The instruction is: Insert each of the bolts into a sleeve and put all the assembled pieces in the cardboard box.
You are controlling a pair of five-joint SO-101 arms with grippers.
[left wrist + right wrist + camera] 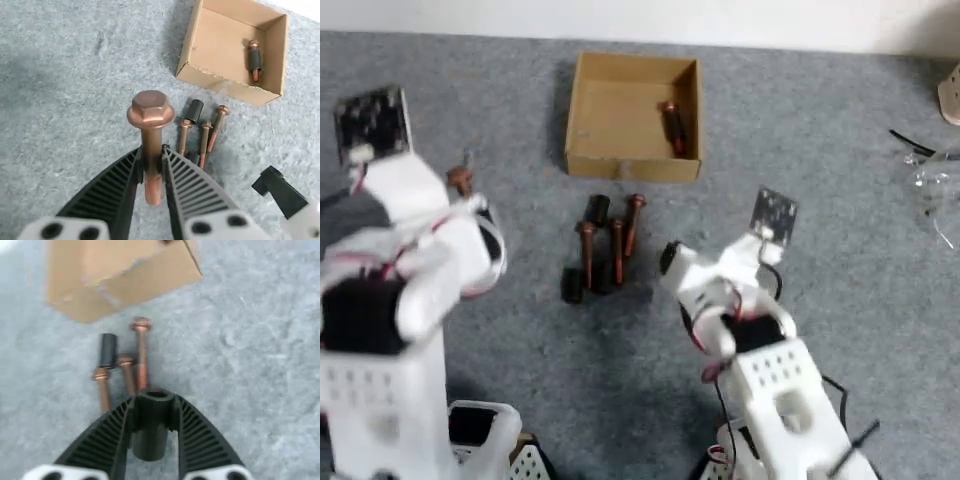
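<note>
A copper-coloured bolt (150, 135) with a hexagonal flanged head is gripped by its smooth shank between the ribbed black fingers of the left hand (152, 152) and is held upright, head uppermost, above the counter (840, 200), which is covered in a grey, felt-like fabric. A black cylindrical sleeve (150, 425), hollow and matt, is clamped between the fingers of the right hand (152, 401), its open end turned upward.

An open, shallow, square cardboard box (582, 120) is set on the counter beyond both hands. One assembled piece (672, 127), a copper bolt with a black sleeve around its shank, is seen lying inside, near the box's right wall.

Just in front of the box, between the two arms, three loose bolts are laid nearly parallel on the fabric: a left bolt (588, 255), a middle bolt (617, 250) and a right bolt (634, 222), the last set nearer the box. A loose sleeve (598, 210) is placed near their heads. A second dark piece (573, 285) is seen at the threaded end of the left bolt; whether it is slipped over that bolt cannot be told.
</note>
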